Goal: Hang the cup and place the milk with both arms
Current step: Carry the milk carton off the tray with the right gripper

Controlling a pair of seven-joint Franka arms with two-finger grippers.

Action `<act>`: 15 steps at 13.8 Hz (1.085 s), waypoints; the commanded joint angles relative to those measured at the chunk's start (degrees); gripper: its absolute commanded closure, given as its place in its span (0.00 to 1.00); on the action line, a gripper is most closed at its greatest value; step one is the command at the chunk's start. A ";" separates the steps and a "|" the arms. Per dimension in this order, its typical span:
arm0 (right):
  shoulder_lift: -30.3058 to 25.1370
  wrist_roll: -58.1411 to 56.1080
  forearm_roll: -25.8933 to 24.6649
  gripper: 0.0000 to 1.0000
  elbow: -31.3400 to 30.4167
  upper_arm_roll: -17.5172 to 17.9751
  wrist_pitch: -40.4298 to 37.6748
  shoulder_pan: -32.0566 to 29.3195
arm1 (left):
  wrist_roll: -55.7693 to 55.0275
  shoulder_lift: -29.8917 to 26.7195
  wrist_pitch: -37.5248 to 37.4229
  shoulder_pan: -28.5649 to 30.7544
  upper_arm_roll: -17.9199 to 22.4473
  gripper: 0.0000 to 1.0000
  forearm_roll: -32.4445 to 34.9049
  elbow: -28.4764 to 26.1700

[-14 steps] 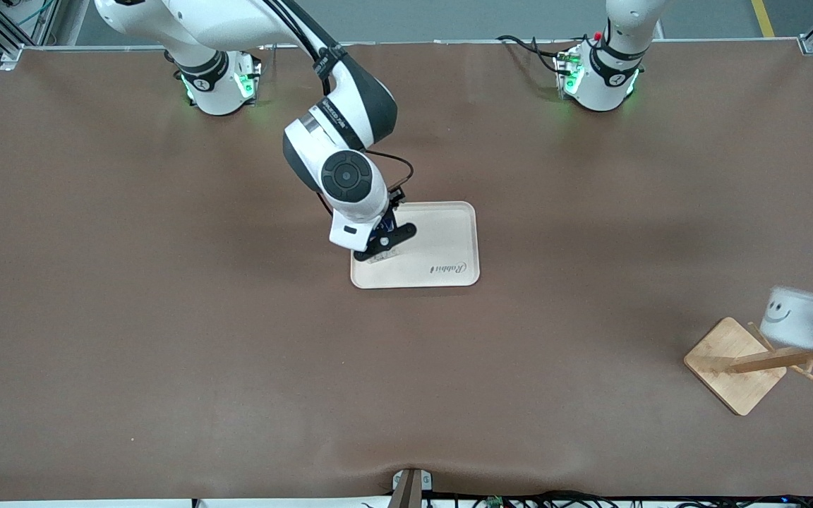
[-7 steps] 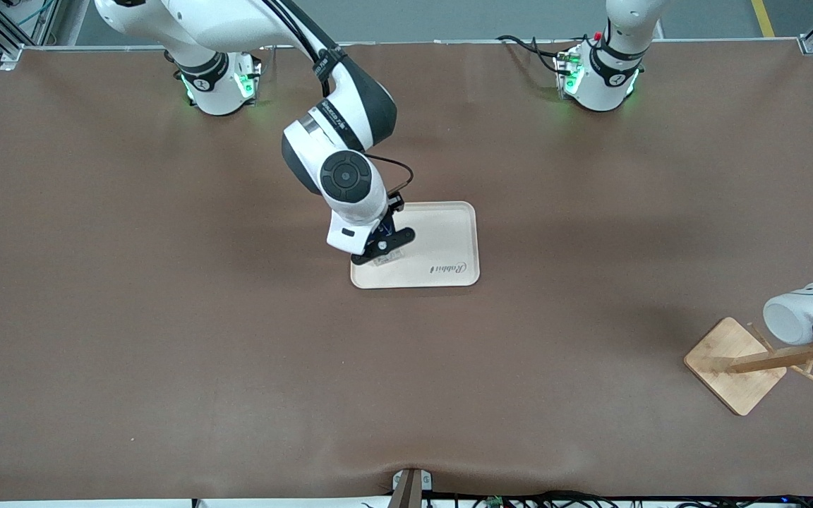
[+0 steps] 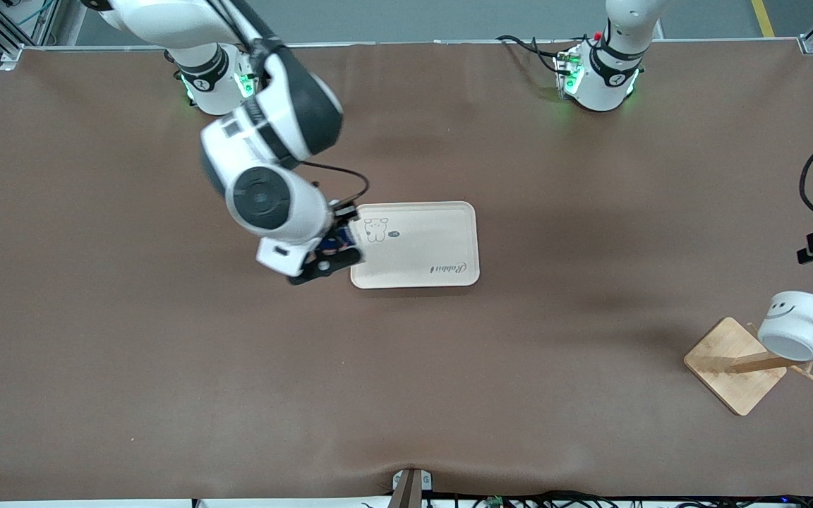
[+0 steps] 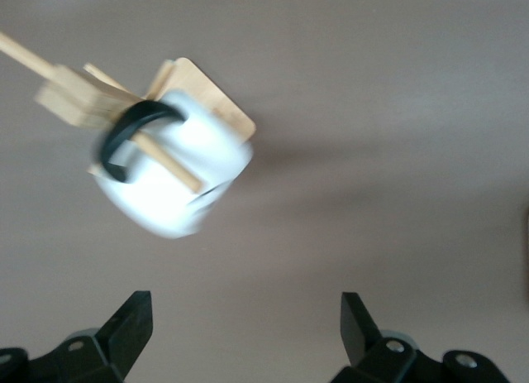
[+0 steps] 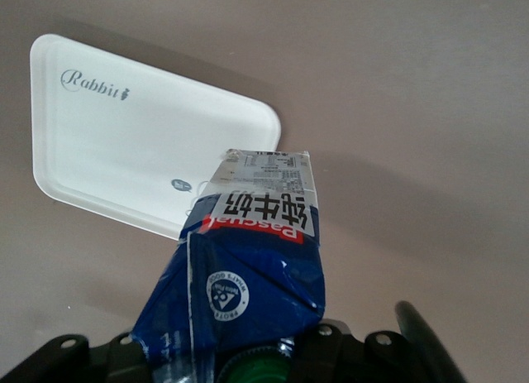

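The right gripper point(image 5: 248, 358) is clamped on the cap end of the milk point(image 5: 248, 259), holding it in the air over the tray's point(image 3: 442, 236) edge toward the right arm's end of the table, not yet set down. To place it well, it probably should come over the bare table beside the tray, lower the carton upright, then let go. The left gripper point(image 4: 244, 337) hangs wide open and empty above the cup point(image 3: 795, 324), which hangs by its handle on the wooden rack point(image 3: 735, 363).
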 commanded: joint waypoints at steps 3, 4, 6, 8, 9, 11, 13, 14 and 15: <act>-3.07 -0.59 0.37 1.00 1.76 0.50 -2.50 -6.16 | -13.16 -3.94 -0.85 0.67 -5.73 0.00 -0.40 -4.24; -4.21 -0.50 0.37 1.00 1.23 0.50 -2.58 -8.53 | -14.66 -3.94 -0.85 0.67 -6.79 0.00 -0.23 -4.50; -5.01 -0.50 -1.03 1.00 0.79 0.50 -5.82 -12.84 | -17.91 -3.94 -1.90 0.59 -8.55 0.00 -0.05 -4.51; -5.97 -1.02 -4.45 1.00 -0.26 0.58 -6.36 -16.62 | -20.46 -4.02 -2.52 0.50 -9.96 0.00 0.04 -4.33; -7.02 -1.11 -5.59 1.00 -2.01 0.50 -6.19 -18.12 | -21.52 -4.11 -2.78 0.50 -10.49 0.00 0.04 -4.33; -8.61 -1.29 -5.96 1.00 -5.35 0.59 -6.10 -22.07 | -21.44 -4.11 -3.48 0.50 -10.58 0.00 1.34 -4.07; -10.89 -1.29 -6.39 1.00 -9.99 0.59 -5.14 -24.98 | -21.09 -4.03 -3.40 0.15 -11.01 0.00 5.64 -3.89; -12.64 -1.29 -7.70 1.00 -13.15 0.59 -3.48 -26.29 | -21.09 -4.03 -3.49 0.15 -11.71 0.00 6.62 -3.63; -14.57 -1.81 -9.89 1.00 -17.01 0.59 -0.68 -27.09 | -21.09 -4.03 -3.49 0.06 -11.81 0.00 6.63 -2.76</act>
